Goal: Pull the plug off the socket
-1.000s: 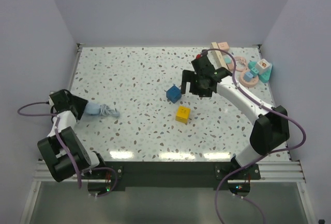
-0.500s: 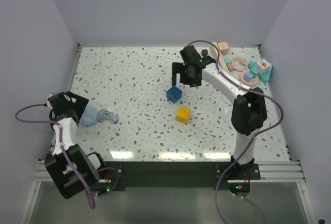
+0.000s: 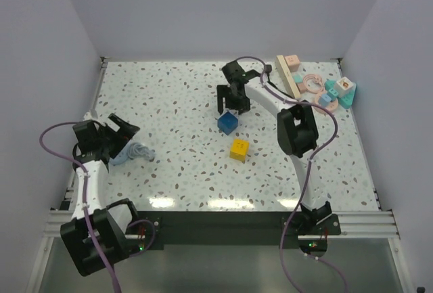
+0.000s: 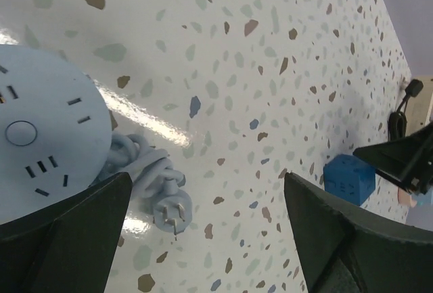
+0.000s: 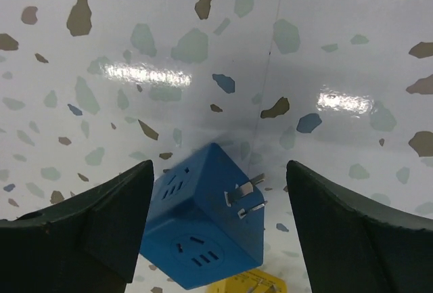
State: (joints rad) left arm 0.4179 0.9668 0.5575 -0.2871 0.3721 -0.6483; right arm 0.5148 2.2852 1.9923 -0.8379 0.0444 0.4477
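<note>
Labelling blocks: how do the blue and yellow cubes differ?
The blue cube is deep blue, the yellow cube bright yellow. The blue cube lies right by the right hand; the yellow cube sits clear of it. The blue cube shows metal prongs; none are visible on the yellow cube. Both look similar in size.

Bright even overhead light; glare strips on glossy table (image 3: pixel 183 171); soft shadows; all views sharp.
</note>
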